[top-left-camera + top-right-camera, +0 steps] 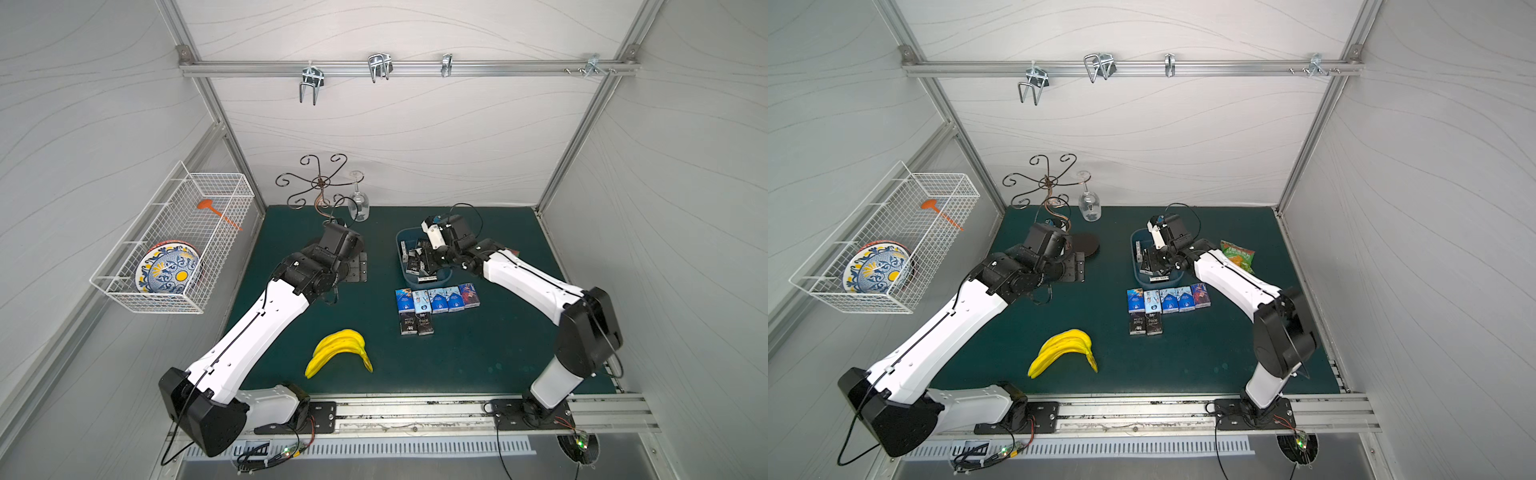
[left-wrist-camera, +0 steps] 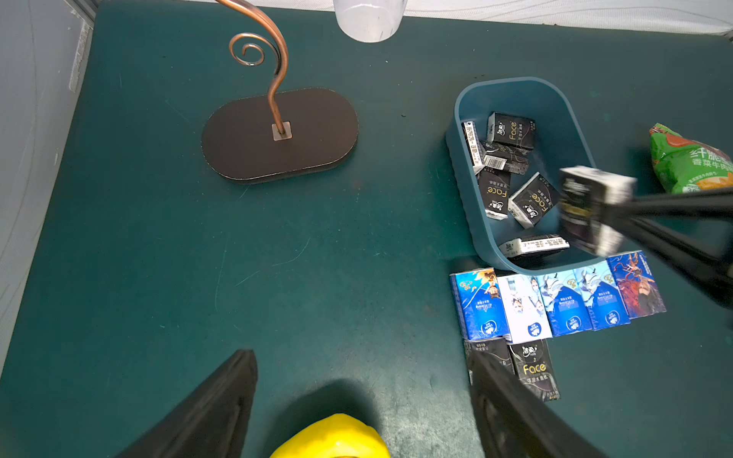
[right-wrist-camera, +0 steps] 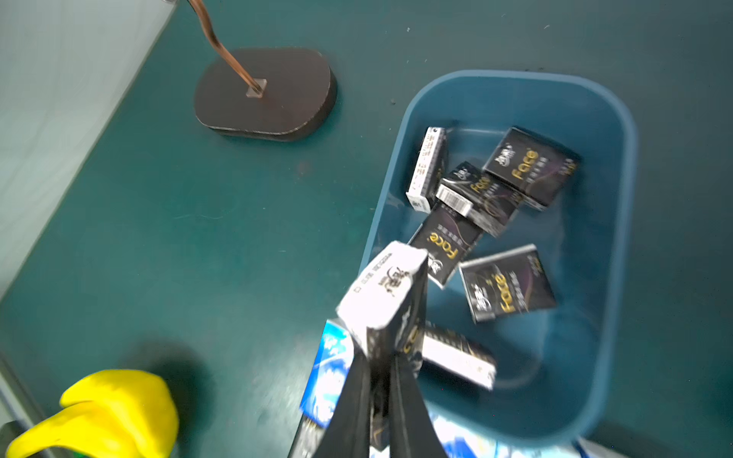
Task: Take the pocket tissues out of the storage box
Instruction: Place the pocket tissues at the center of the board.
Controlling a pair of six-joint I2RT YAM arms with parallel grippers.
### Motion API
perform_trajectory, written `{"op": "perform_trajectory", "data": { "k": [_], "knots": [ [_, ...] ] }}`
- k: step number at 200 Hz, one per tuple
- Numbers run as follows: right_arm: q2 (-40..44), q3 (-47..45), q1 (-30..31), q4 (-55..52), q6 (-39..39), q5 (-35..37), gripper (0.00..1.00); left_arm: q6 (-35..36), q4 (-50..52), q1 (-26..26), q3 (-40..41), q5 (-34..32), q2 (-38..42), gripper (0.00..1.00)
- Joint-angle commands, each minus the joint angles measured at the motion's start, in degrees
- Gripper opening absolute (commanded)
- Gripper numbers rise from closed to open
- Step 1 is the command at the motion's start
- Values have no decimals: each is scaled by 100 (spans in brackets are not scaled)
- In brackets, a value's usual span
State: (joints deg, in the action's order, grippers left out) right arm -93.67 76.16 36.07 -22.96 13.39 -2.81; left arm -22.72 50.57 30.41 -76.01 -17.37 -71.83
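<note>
While the right gripper (image 3: 380, 359) is clamping its jaws together on one black packet (image 3: 390, 293), it is holding that packet lifted over the near edge of the storage box (image 2: 563, 115), probably so that it clears the wall on the way out. Six more black pocket tissues (image 2: 533, 200) are lying jumbled inside the box, some flat and some on edge. Just beside the box, a row of coloured packets (image 2: 563, 305) and two black packets (image 2: 533, 368) are sitting lined up on the green mat (image 2: 158, 238), apparently leaving a slot for the next one. The left gripper (image 2: 361, 355) is hovering over bare mat with its jaws apart and empty, well away from the box, presumably to leave the working arm room.
</note>
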Motion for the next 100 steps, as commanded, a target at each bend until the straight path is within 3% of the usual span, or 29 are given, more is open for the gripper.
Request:
{"op": "perform_trajectory", "data": {
  "k": [1, 53, 100],
  "knots": [
    [680, -625, 7, -1023, 257, 216, 8, 35, -125, -18, -150, -32, -13, 88],
    [2638, -2988, 395, -1274, 992, 560, 9, 4, -257, -19, -134, 129, -33, 88],
    [2471, -3716, 712, -842, 1494, 621, 10, -22, -240, -19, -160, 157, -15, 87]
  ]
}}
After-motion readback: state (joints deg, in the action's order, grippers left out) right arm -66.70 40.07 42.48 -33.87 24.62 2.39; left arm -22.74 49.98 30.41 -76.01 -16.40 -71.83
